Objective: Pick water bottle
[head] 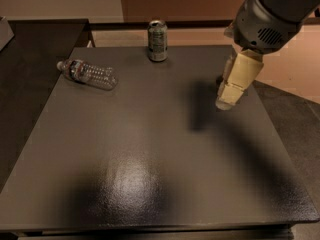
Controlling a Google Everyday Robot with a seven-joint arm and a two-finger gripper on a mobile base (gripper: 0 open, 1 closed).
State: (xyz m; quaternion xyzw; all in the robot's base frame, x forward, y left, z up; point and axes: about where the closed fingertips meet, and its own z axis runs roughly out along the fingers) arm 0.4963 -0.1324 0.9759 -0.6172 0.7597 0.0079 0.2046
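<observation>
Dark and finely pebbled, the bench [150, 134] fills the view, with a soft sheen of glare near its front edge and tan wall behind. Over at the far left lies the water bottle [88, 74], flat on its side, its white cap pointing toward the left edge. It's small, clear plastic with ribs along the body and a dark label band with a touch of red near the neck. At the back edge, well apart from it, a green-grey metal can [157, 40] stands upright, a smooth cylinder with a silvery rim. On the right, the hand [226, 101] hangs above the bench, a blocky cream piece angled down and left under a rounded grey housing with vent slots. It's spread wide open. It's holding nothing, far across from the bottle.
</observation>
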